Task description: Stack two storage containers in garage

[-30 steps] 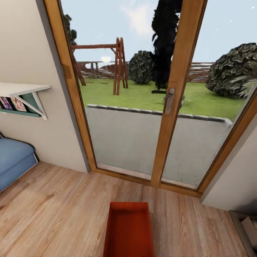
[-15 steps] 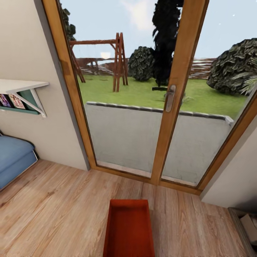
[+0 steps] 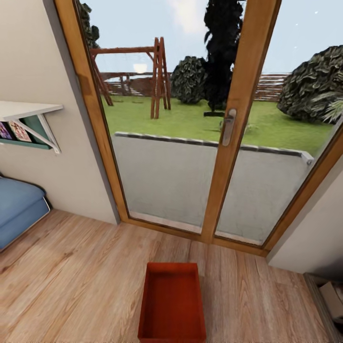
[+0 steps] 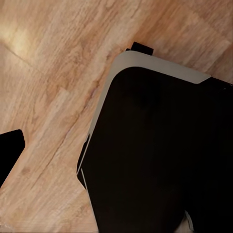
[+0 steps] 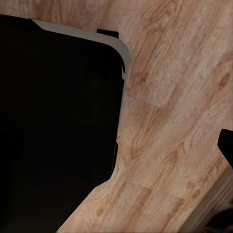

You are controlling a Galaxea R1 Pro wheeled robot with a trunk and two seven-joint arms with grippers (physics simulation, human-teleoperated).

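One storage container (image 3: 172, 302), an orange-red topless box with low walls, lies on the light wood-plank flooring of the living room, at the bottom centre of the head view, just in front of the glass doors (image 3: 190, 143). It lies lengthwise toward the doors and nothing holds it. In the left wrist view a dark fingertip (image 4: 8, 154) shows at the picture's edge above the planks. The right wrist view has a dark fingertip (image 5: 227, 145) at its edge too. Both hang beside my black, grey-rimmed base (image 4: 155, 155), and how the jaws stand is hidden.
Wood-framed glass doors with a metal handle (image 3: 227, 126) face a garden. A blue sofa (image 3: 16, 209) sits at the left under a white wall shelf (image 3: 28, 112). A cream wall corner (image 3: 309, 238) juts out at the right, with a cardboard box (image 3: 333, 297) by it.
The whole head view has shifted: the container now shows in full, including its near wall, and sits a little higher in the picture. The container itself has not moved on the planks.
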